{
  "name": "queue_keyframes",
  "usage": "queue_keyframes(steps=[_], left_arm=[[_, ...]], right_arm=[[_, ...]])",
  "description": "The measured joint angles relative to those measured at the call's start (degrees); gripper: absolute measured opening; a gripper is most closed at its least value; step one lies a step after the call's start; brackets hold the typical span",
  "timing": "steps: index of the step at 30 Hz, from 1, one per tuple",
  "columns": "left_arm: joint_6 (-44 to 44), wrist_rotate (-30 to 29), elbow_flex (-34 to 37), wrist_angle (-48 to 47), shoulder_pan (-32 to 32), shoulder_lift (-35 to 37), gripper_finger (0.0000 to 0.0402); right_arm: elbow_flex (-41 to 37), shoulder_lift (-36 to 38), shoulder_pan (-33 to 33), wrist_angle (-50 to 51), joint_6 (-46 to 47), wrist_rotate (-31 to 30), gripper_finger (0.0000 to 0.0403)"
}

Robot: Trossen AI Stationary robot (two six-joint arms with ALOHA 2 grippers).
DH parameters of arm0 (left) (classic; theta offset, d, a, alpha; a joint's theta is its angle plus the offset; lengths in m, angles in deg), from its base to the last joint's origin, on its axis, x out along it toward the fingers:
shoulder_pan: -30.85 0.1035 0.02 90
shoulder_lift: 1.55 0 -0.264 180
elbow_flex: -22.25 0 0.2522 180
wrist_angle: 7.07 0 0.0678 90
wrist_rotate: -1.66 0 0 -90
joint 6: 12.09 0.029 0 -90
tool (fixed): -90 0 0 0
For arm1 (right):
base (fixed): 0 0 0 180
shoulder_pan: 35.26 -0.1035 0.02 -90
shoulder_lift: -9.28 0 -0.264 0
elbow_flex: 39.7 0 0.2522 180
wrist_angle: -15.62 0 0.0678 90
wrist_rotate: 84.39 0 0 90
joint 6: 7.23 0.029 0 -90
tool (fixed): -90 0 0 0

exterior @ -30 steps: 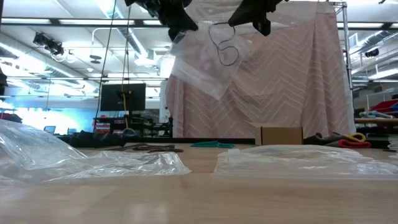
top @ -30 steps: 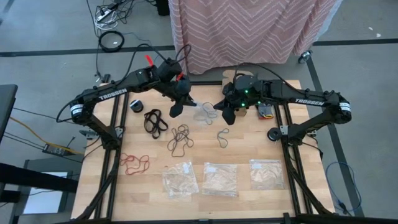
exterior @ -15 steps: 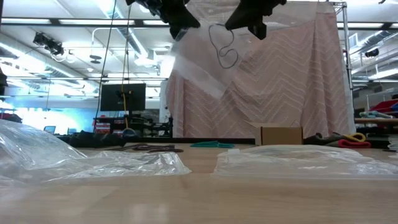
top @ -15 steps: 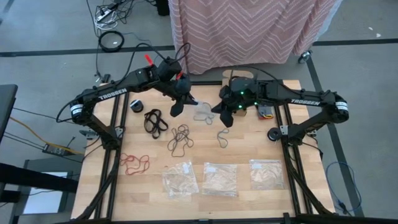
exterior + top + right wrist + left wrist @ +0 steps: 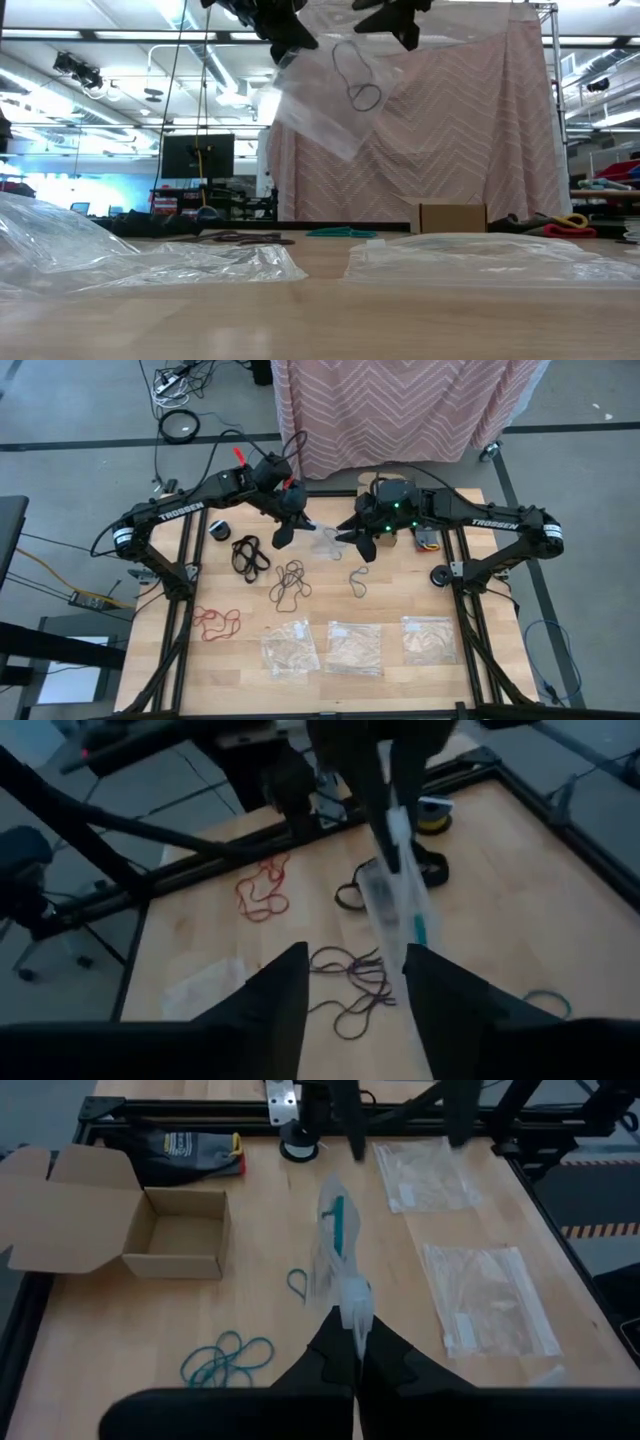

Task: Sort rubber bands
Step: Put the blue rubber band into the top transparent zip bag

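A clear plastic bag [image 5: 325, 541] hangs high over the table's far middle, with my left gripper [image 5: 287, 526] shut on it. A thin band loop [image 5: 357, 78] shows at the bag, teal [image 5: 337, 1221] in the left wrist view. My right gripper [image 5: 352, 538] stands open just right of the bag, its fingers on either side of the bag's hanging part [image 5: 396, 900] and apart from it. On the table lie black rubber bands [image 5: 250, 553], dark brown ones [image 5: 290, 583], red ones [image 5: 215, 622] and a teal loop [image 5: 358, 580]. My left gripper pinches the bag's upper edge [image 5: 352, 1298] between its two shut fingers. The bag hangs below and ahead of the fingers, clear of the table, slack and tilted [image 5: 318, 105], with the teal band in it.
Three flat clear bags [image 5: 290, 648] [image 5: 354, 648] [image 5: 428, 638] lie in a row near the front edge. An open cardboard box [image 5: 172, 1230] stands at the far right, with more teal bands [image 5: 228, 1360] on the wood near it. A small roll [image 5: 220, 528] sits at far left.
My right gripper has opened and let go of the band loop that hung below it. It has gone slightly toward the left gripper and the far edge. The loop now stays at the bag, which has swung a little.
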Motion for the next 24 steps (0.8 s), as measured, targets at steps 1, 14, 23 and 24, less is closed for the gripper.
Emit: queue_keyframes(steps=[1, 14, 23, 24], left_arm=[[0.2, 0.0, 0.0, 0.0, 0.0, 0.0, 0.0], [3.0, -1.7, 0.0, -7.2, 0.0, 0.0, 0.0], [3.0, -1.7, 0.0, -7.2, 0.0, 0.1, 0.0], [3.0, -1.7, 0.0, -7.2, 0.0, 0.1, 0.0]], right_arm=[[0.0, 0.1, 0.3, -0.1, 0.4, -0.3, 0.0162], [-0.4, -0.5, 8.0, 21.7, 5.3, -18.3, 0.0139], [-11.6, -1.1, 13.6, 15.1, 6.8, -10.4, 0.0126], [-12.5, -1.1, 13.9, 13.5, 7.2, -10.4, 0.0125]])
